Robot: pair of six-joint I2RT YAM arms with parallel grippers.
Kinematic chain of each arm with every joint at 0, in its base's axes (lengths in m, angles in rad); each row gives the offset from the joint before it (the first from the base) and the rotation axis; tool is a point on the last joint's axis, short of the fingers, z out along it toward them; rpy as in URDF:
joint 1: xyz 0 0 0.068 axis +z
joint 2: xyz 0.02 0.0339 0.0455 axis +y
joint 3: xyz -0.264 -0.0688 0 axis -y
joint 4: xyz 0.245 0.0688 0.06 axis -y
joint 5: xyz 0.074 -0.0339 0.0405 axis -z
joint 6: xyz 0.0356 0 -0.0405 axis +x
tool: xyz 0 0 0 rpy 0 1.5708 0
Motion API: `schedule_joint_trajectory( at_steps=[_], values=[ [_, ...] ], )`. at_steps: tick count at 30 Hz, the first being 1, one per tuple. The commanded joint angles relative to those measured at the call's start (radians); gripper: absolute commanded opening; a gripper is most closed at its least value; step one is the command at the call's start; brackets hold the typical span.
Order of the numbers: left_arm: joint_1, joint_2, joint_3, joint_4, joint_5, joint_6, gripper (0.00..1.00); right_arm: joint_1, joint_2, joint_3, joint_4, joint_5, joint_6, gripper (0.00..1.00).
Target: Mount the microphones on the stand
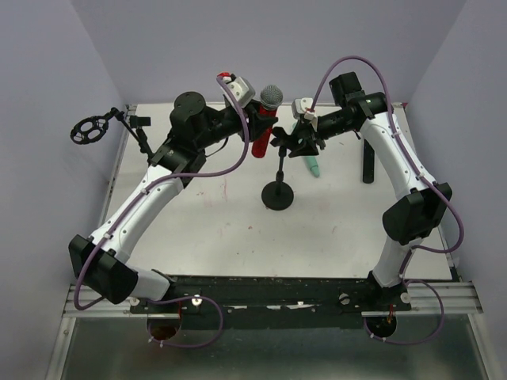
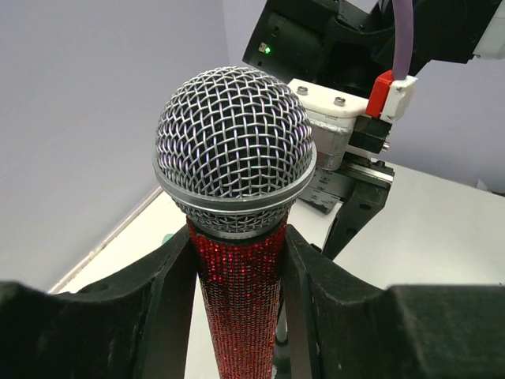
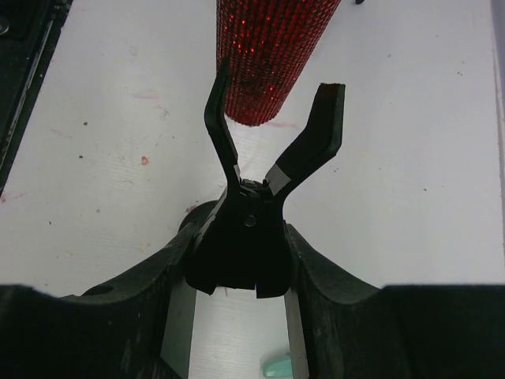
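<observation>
1. Red mic [image 1: 265, 115] is held upright, mesh head up, at top centre of the top view. The L hand [image 2: 241, 276] is clamped narrow round its red body, just below the head.
2. The clip [image 3: 316, 134] of the stand [image 1: 277, 194] is gripped at its base by the R hand [image 3: 241, 260], w/ prongs spread towards the mic.
3. In the R wrist view the mic's butt end is seen at top centre, just beyond the prong tips and slightly left of the gap. Its long axis is steeply across the fork.
4. Next move, as judged: butt to be pushed into the fork.
5. Green mic [image 1: 312, 165] is seen lying on the surface [image 1: 222, 229], just right of the stand.
</observation>
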Motion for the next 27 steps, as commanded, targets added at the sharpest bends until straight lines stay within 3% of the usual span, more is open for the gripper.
schedule_joint_trajectory(
  at_steps=[1,12,22,25,27],
  values=[
    [-0.017,0.023,0.041,0.038,0.07,0.016,0.0,-0.005,0.005,0.02,-0.013,-0.031,0.01,0.15],
    [-0.043,0.153,0.184,-0.092,0.12,0.076,0.0,-0.003,0.0,0.016,-0.015,-0.049,0.01,0.13],
    [-0.041,0.185,0.164,-0.118,0.172,0.079,0.0,-0.005,-0.005,0.011,-0.016,-0.092,0.018,0.07],
    [-0.043,0.193,0.164,-0.121,0.184,0.078,0.0,-0.005,-0.008,0.0,-0.006,-0.1,0.027,0.11],
    [-0.043,0.202,0.17,-0.127,0.192,0.076,0.0,-0.003,-0.018,-0.016,0.017,-0.101,0.04,0.19]
  ],
)
